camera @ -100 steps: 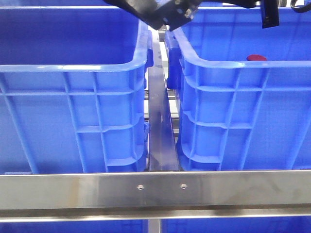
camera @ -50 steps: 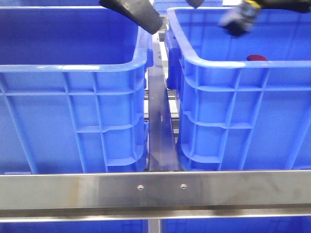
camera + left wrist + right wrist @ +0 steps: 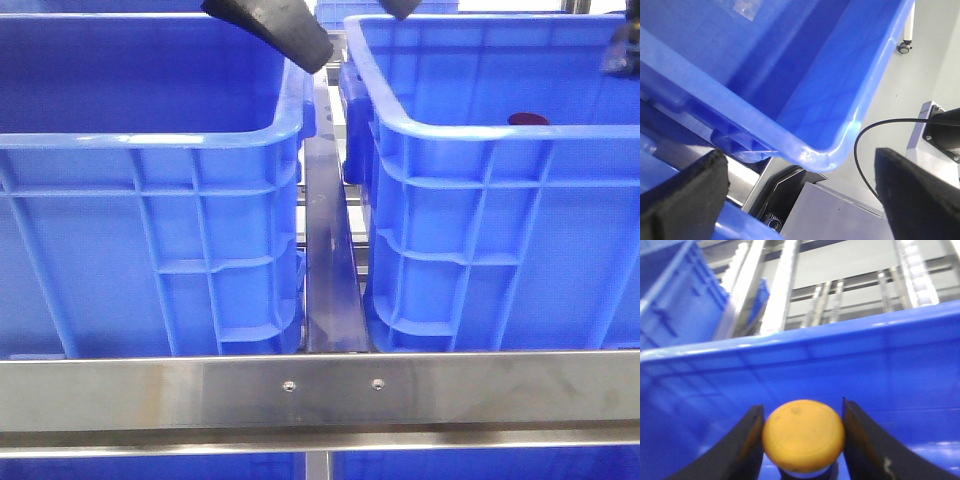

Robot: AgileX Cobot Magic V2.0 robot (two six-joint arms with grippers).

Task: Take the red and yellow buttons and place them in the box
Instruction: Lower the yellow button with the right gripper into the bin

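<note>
Two blue boxes that look alike stand side by side, the left box and the right box. A small dark-red button lies inside the right box, just behind its front rim. My right gripper is shut on a round yellow button, with a blue box wall close behind it. In the front view it shows only as a blur at the far right edge. My left gripper is open and holds nothing, hovering over a box corner near the gap between the boxes.
A steel rail crosses the front below the boxes. A dark metal bar runs down the narrow gap between them. More blue boxes and shelf uprights stand beyond in the right wrist view. A black cable hangs by the left fingers.
My right gripper has swept from the upper middle of the front view to its far right edge. The left gripper rose slightly one second ago and has held still since.
</note>
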